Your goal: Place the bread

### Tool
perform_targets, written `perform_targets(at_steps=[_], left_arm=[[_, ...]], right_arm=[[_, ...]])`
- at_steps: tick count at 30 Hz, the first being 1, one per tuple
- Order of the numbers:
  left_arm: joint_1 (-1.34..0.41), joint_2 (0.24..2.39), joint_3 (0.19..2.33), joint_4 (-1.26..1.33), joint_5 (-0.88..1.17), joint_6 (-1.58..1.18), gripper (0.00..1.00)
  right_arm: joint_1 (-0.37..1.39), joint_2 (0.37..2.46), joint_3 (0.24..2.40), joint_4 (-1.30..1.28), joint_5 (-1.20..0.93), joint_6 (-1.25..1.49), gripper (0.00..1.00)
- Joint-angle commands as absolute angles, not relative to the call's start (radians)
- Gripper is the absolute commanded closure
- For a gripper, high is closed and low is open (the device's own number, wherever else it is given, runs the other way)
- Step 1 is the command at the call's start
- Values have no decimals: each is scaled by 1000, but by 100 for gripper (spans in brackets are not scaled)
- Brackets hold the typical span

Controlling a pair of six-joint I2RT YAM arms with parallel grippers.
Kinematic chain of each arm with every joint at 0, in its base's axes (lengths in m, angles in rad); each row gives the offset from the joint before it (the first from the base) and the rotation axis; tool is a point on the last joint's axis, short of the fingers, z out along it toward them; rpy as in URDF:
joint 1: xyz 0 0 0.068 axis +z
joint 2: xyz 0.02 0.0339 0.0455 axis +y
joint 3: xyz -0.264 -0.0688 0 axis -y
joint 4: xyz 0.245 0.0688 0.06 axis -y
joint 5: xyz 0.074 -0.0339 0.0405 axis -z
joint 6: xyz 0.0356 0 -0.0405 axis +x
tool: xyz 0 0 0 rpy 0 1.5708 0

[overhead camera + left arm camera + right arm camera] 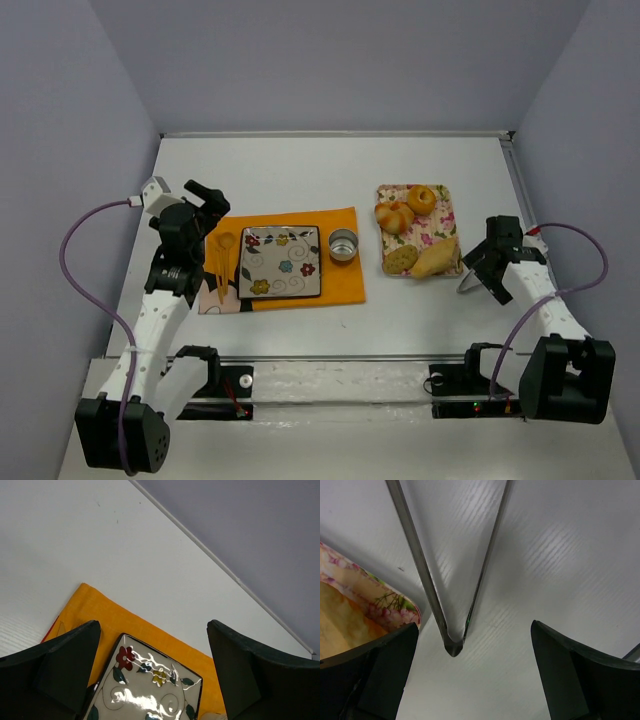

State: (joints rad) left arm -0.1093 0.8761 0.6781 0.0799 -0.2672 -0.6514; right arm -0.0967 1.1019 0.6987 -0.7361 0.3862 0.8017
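The bread, a golden-brown ring bagel [421,199], lies at the far end of the floral tray [444,212] on the right. My right gripper [488,275] is open and empty, just right of the tray's near end, low over metal tongs [452,645] lying on the table; the tray's corner [395,607] shows by its left finger. My left gripper [208,200] is open and empty over the far left corner of the orange mat [340,285]. It looks down on the square flowered plate [150,690], which lies on the mat [281,262].
A ridged orange bun [394,216], a round cookie [401,259] and a pale wedge [437,260] share the tray. A metal cup [343,245] stands on the mat right of the plate. Yellow cutlery [222,262] lies left of it.
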Motion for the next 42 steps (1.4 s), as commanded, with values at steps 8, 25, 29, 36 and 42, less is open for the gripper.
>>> perform_targets(at_steps=[8, 25, 29, 36, 42], left_arm=[[-101, 839, 680, 130, -314, -650, 1], [-101, 839, 673, 135, -322, -664, 1], [-101, 836, 673, 135, -321, -664, 1], [-101, 805, 664, 133, -325, -667, 1], [-101, 784, 655, 138, -324, -672, 1]], right_arm=[[-115, 1226, 744, -614, 445, 812, 0], [-222, 1466, 779, -456, 388, 749, 0], [-261, 1528, 795, -434, 319, 718, 5], [-281, 1494, 779, -436, 337, 700, 45], [-281, 1287, 821, -485, 324, 603, 58]])
